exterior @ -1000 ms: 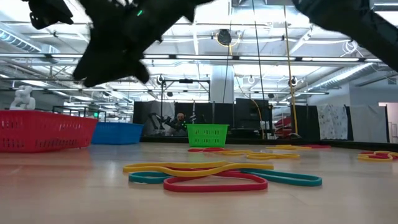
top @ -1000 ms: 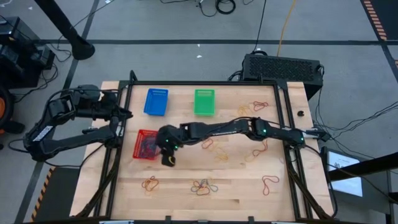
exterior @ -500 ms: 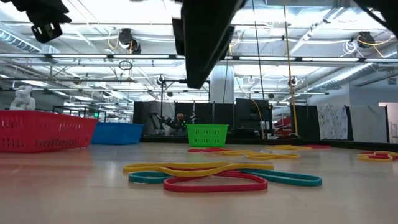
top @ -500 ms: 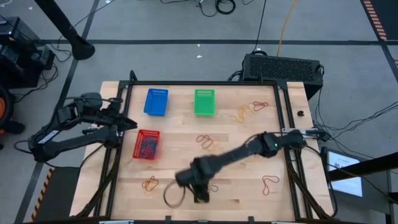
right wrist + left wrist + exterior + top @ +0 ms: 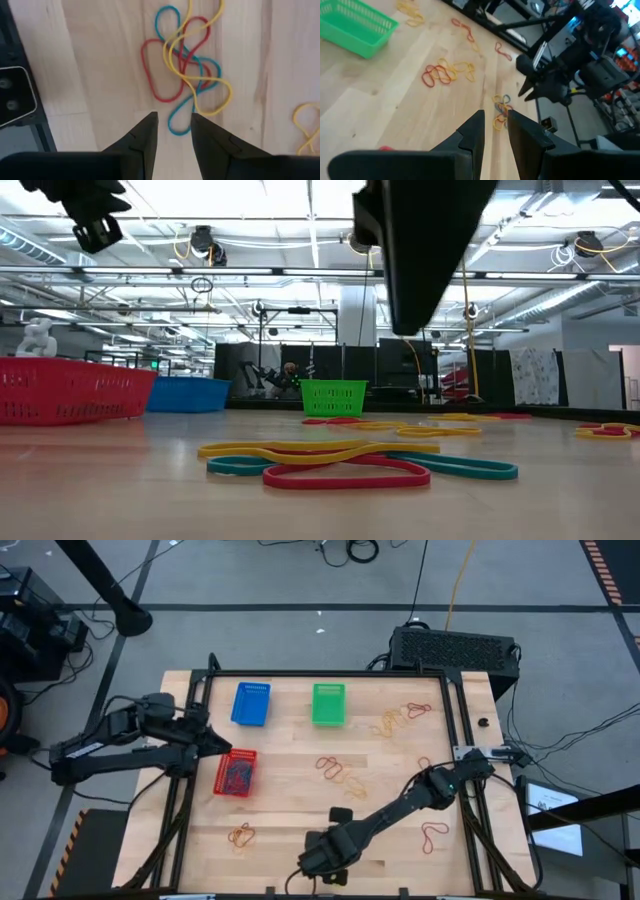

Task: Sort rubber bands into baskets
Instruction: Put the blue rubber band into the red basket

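Three baskets stand on the wooden table: blue [image 5: 251,704] and green [image 5: 328,704] at the far side, red [image 5: 236,772] left of centre with mostly blue bands inside. Near the front edge lies a tangle of red, blue and yellow rubber bands [image 5: 187,70], also in the low view [image 5: 350,460]. My right gripper [image 5: 322,862] hangs over it, pointing down, open and with nothing between its fingers [image 5: 174,122]. My left gripper [image 5: 224,745] hovers at the red basket's far left corner, open with a narrow gap [image 5: 495,125], and holds nothing.
More loose bands lie scattered: front left [image 5: 240,834], front right [image 5: 433,835], centre [image 5: 335,770] and far right [image 5: 400,716]. A black box with a grille [image 5: 455,645] stands behind the table. Black rails run along the table's left and right sides.
My right gripper has swung from beside the red basket toward the table's near edge, turning until it points down over the tangle of bands. My left gripper has moved toward the red basket and tipped downward. No band or basket has moved.
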`<action>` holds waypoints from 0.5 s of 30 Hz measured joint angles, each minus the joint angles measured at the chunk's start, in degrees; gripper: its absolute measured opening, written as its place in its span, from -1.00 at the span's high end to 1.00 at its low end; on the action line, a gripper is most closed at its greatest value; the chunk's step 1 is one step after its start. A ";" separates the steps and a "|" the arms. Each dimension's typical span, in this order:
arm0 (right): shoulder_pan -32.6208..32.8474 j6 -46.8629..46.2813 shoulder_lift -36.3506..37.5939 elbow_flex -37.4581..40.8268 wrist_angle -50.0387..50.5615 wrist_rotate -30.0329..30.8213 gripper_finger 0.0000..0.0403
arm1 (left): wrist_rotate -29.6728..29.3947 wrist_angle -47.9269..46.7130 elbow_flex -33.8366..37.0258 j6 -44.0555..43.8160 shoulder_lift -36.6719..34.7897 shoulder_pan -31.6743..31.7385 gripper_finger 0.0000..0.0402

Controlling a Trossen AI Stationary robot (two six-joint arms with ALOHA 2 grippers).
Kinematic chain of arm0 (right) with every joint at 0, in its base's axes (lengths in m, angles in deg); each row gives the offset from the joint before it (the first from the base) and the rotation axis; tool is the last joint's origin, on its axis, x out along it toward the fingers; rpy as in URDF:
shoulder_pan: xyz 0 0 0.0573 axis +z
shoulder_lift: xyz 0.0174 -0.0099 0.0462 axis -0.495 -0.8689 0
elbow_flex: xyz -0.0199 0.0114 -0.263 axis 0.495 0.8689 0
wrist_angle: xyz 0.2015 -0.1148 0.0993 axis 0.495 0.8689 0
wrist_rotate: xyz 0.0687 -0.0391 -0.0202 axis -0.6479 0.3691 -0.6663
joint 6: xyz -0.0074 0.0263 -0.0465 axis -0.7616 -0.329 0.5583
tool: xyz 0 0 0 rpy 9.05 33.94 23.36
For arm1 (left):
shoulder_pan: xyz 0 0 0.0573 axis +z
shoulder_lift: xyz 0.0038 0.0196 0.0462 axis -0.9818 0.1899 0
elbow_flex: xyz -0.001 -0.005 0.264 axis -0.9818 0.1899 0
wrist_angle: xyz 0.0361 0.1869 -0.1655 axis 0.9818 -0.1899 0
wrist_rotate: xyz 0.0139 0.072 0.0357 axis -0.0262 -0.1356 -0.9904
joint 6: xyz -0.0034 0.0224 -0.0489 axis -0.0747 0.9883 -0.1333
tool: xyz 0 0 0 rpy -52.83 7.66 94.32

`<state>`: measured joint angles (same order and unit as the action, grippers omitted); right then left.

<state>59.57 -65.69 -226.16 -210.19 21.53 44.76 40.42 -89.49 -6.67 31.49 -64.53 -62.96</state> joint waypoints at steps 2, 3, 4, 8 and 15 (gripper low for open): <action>0.36 -0.44 0.00 1.32 -0.04 -0.17 0.46 | -1.51 1.36 0.74 -0.26 1.62 -2.37 0.55; 0.52 -0.70 -0.05 2.05 0.05 -0.19 0.46 | -1.75 2.24 1.18 -0.30 2.61 -3.79 0.55; 0.62 -0.90 -0.10 2.87 -0.03 -0.30 0.46 | -1.87 3.02 1.63 -0.51 3.61 -5.31 0.55; 0.62 -2.21 -0.09 6.12 -1.60 -2.19 0.46 | -3.75 8.62 3.53 -1.84 6.77 -12.23 0.55; 0.36 -0.67 -0.09 10.80 -5.90 -3.32 0.46 | -13.30 10.00 3.00 -2.22 8.50 -19.73 0.55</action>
<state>59.93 -66.35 -226.24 -199.39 15.64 41.43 27.12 -79.49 -3.67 29.27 -56.03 -82.69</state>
